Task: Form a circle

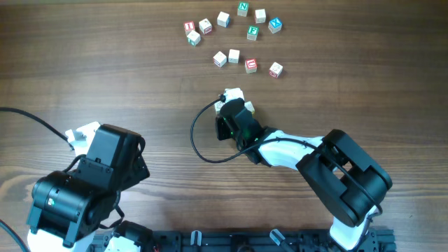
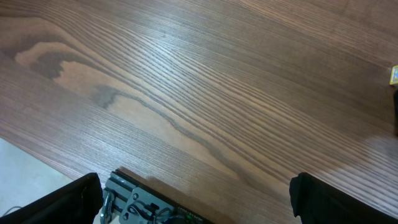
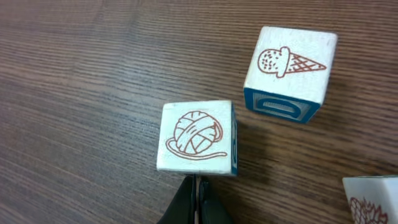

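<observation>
Closed black fingertips of the right gripper point(image 3: 196, 202) sit at the bottom centre of the right wrist view, pinched together on nothing, their tips just touching or nearly touching the near edge of a small pale wooden cube with a red yarn-ball drawing point(image 3: 196, 137). That cube lies straight ahead of the tips, so a forward push looks like the move in hand. Up and to the right stands a second pale wooden cube with a red ice-cream cone on top and a blue-framed side point(image 3: 287, 71), clearly apart from the first.

From overhead, the right arm reaches toward the loose cluster of pale lettered cubes point(image 1: 234, 38) in the upper middle of the wood-grain table point(image 1: 105, 63); no ring is formed yet. At lower left the left gripper point(image 1: 82, 133) is spread wide and empty, far from the cubes, so the right arm is much the nearer.
</observation>
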{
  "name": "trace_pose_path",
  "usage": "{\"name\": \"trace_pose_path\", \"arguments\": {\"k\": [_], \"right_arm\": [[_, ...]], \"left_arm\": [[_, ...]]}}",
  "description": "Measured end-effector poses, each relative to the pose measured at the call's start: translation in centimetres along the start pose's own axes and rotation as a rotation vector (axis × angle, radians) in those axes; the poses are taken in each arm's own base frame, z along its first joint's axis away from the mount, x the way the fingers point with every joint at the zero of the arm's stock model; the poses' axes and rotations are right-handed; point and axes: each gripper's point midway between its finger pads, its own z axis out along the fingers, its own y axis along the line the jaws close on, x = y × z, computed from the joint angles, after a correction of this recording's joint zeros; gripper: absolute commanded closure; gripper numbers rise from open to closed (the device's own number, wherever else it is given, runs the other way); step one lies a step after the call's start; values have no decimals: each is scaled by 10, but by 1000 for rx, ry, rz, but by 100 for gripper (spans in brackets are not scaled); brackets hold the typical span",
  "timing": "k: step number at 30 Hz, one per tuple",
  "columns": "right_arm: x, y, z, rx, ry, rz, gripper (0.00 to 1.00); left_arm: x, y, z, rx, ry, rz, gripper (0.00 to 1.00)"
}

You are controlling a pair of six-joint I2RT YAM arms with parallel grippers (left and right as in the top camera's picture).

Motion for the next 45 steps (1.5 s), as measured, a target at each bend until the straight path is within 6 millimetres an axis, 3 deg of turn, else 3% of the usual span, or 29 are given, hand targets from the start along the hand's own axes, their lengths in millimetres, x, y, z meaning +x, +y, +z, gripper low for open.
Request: {"name": "trace_pose_path", "arguments": {"k": [11, 18, 23, 31, 40, 45], "right_arm": [[3, 13, 0, -71, 24, 0, 95], [3, 50, -6, -180, -12, -113, 95], [4, 64, -8, -153, -52, -181, 95], [-26, 62, -10, -53, -157, -187, 95], [-27, 51, -9, 9, -167, -185, 95], [-12, 39, 3, 55, -134, -196, 95]], "left_arm": [[0, 0, 0, 0, 0, 0, 0], [0, 0, 0, 0, 0, 0, 0], [0, 0, 0, 0, 0, 0, 0], [0, 0, 0, 0, 0, 0, 0], [0, 0, 0, 0, 0, 0, 0], [0, 0, 0, 0, 0, 0, 0]]}}
